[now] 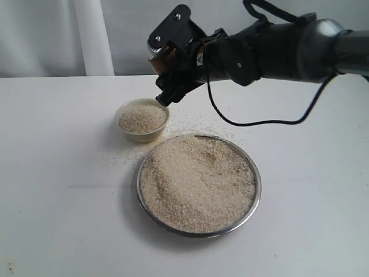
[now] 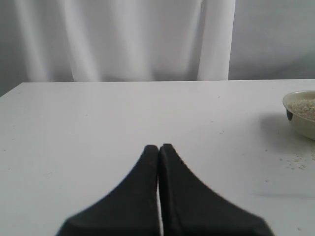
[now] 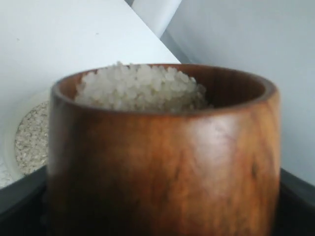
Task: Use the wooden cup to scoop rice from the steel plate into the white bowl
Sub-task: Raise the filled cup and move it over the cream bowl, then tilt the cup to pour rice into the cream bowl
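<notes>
The wide steel plate (image 1: 254, 173) sits at the table's middle, heaped with rice (image 1: 196, 182). Behind it to the left stands the small white bowl (image 1: 122, 126), rice in it too; its edge also shows in the left wrist view, white bowl (image 2: 301, 125). My right gripper (image 1: 168, 81) hangs just above the bowl's right rim, shut on the wooden cup (image 3: 162, 162), which is tilted toward the bowl and filled with rice (image 3: 140, 88); in the exterior view only a sliver of the wooden cup (image 1: 167, 56) shows. My left gripper (image 2: 158, 147) is shut on nothing over bare table.
Loose grains (image 1: 190, 124) are scattered on the white table around the bowl and the plate. A black cable (image 1: 253, 121) loops down from the right arm behind the plate. A pale curtain (image 1: 92, 34) hangs at the table's far edge.
</notes>
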Tool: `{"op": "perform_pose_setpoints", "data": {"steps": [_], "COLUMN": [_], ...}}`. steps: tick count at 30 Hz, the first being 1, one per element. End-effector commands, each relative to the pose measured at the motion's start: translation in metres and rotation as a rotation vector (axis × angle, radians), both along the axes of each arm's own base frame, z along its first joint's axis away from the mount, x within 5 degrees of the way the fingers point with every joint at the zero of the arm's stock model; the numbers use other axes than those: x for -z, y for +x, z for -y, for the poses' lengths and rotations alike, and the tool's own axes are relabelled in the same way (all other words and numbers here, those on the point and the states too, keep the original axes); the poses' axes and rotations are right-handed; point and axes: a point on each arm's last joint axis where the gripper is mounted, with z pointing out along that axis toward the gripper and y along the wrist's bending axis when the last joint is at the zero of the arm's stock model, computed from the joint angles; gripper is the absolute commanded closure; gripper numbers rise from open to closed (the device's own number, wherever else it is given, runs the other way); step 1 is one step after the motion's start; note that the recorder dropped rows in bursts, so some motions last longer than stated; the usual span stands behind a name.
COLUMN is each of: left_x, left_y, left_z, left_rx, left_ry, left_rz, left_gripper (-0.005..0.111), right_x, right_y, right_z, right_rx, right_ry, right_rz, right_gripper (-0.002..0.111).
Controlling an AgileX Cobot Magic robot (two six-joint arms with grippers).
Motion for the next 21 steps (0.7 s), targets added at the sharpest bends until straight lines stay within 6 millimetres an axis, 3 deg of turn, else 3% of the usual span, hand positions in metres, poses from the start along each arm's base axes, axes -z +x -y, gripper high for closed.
{"op": "perform_pose_setpoints", "data": {"steps": [1,11,21], "left_x": [0.0,0.0,0.0], "left_y": [0.0,0.0,0.0], "left_z": [0.0,0.0,0.0], "left_rx": [0.001,0.001,0.001], "left_ry": [-0.003,-0.003,-0.003], "left_rz": [0.007,0.007,0.007], "left_gripper": [0.107,0.107,0.107], "right_x": [-0.004,0.013,0.032], "right_y": [0.017,0.051,0.044], "right_z": [-0.018,-0.037,-0.066], "right_rx": [-0.005,0.043,0.003], "right_ry": [-0.07,-0.227,-0.492], "right_rz": [-0.026,-0.129,-0.021], "right_gripper": [0.108,0.108,0.108]}}
